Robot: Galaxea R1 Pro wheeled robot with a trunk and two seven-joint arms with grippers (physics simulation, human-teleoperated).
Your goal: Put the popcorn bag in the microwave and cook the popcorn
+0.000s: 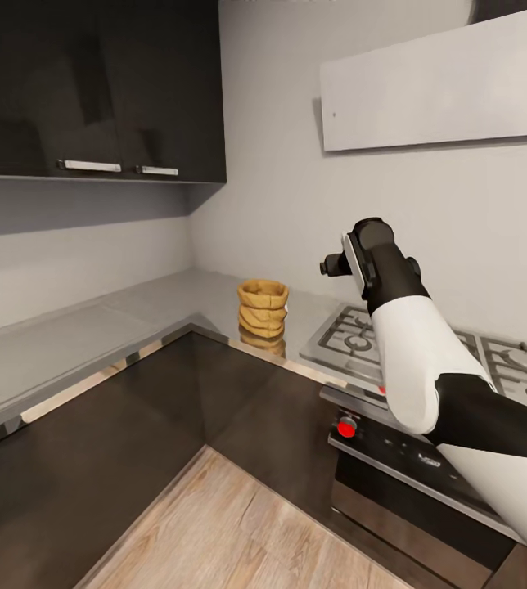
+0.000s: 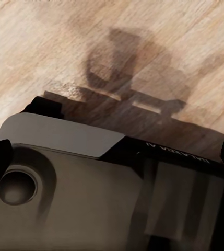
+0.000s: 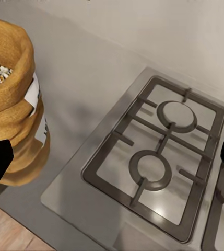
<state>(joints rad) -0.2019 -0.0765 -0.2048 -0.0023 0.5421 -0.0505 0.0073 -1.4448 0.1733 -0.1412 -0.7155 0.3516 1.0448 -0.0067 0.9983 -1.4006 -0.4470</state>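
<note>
Squat, crumpled tan popcorn bag stands open on grey countertop.

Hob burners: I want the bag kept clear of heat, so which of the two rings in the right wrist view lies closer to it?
The lower-left burner ring, diagonally nearer the popcorn bag.

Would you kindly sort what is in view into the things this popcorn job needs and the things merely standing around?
Belongs to the job:
popcorn bag
countertop it stands on
right gripper, raised over the hob, jaws apart

Just there:
gas hob
built-in oven with red knob
upper cabinets
wood floor
</note>
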